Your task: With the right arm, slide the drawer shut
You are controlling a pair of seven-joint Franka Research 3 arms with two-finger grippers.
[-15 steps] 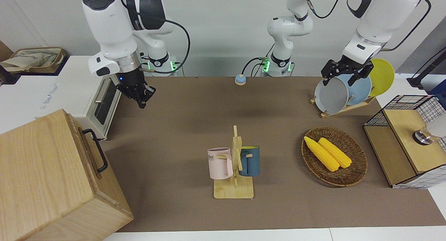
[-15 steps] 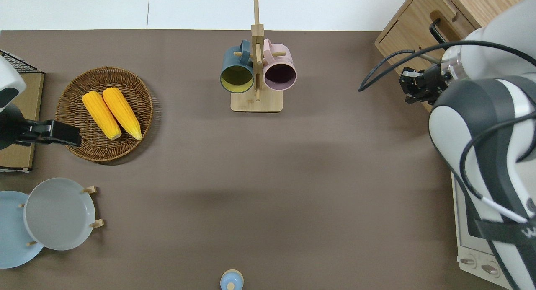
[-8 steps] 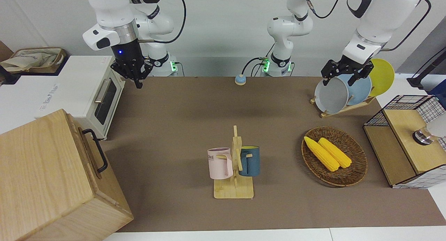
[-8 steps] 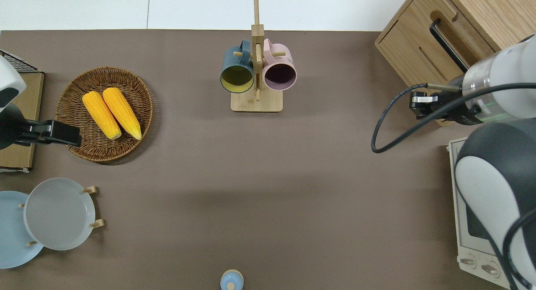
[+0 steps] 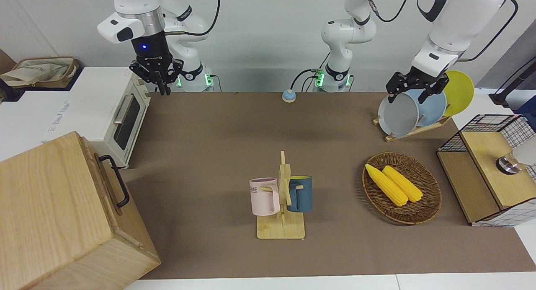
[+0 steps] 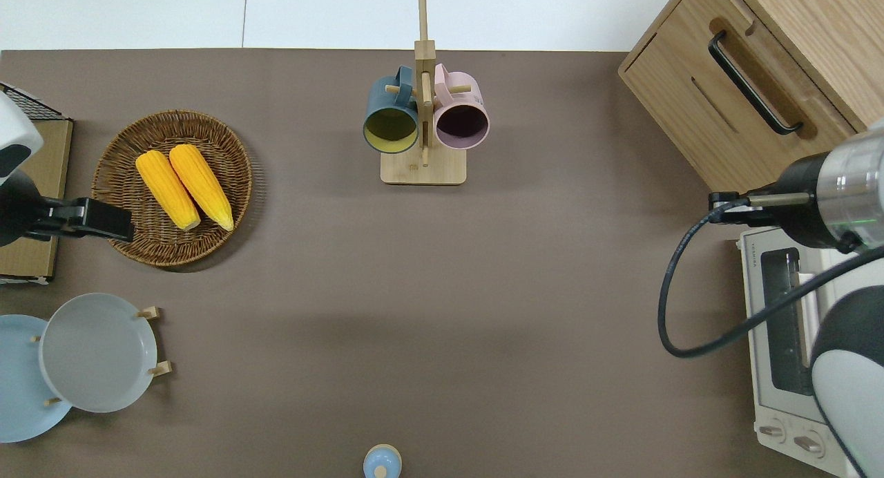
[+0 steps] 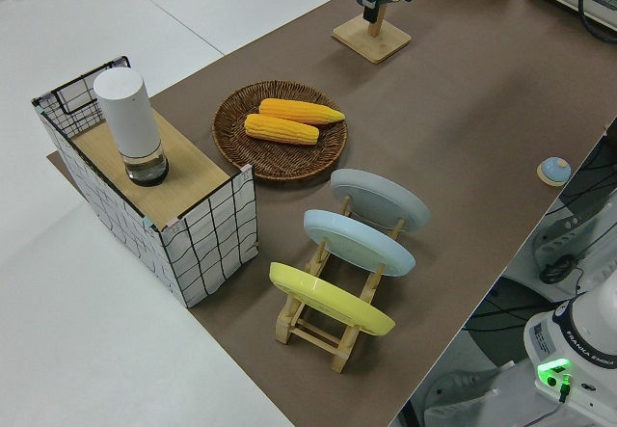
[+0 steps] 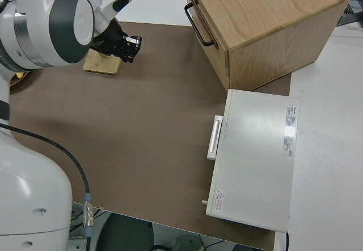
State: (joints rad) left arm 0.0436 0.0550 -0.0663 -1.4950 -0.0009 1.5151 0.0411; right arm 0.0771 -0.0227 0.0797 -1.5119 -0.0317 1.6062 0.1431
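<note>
The drawer (image 6: 732,98) is the front panel of the big light-wood cabinet (image 5: 50,214) at the right arm's end of the table. Its black bar handle (image 6: 754,83) shows in the front view (image 5: 116,185) and the right side view (image 8: 198,21). The panel sits flush with the cabinet. My right gripper (image 5: 162,88) hangs in the air, shut on nothing, clear of the drawer. From overhead it (image 6: 722,205) is over the table by the toaster oven's corner nearest the cabinet. The left arm is parked.
A white toaster oven (image 5: 121,114) stands beside the cabinet, nearer to the robots. Mid-table is a wooden mug rack (image 5: 281,198) with two mugs. Toward the left arm's end are a wicker basket (image 5: 423,206) of corn, a plate rack (image 5: 412,110) and a wire-mesh box (image 5: 490,172).
My right gripper has risen and drawn back from the drawer's front toward the robots, ending by the toaster oven. The drawer and the left arm have not moved.
</note>
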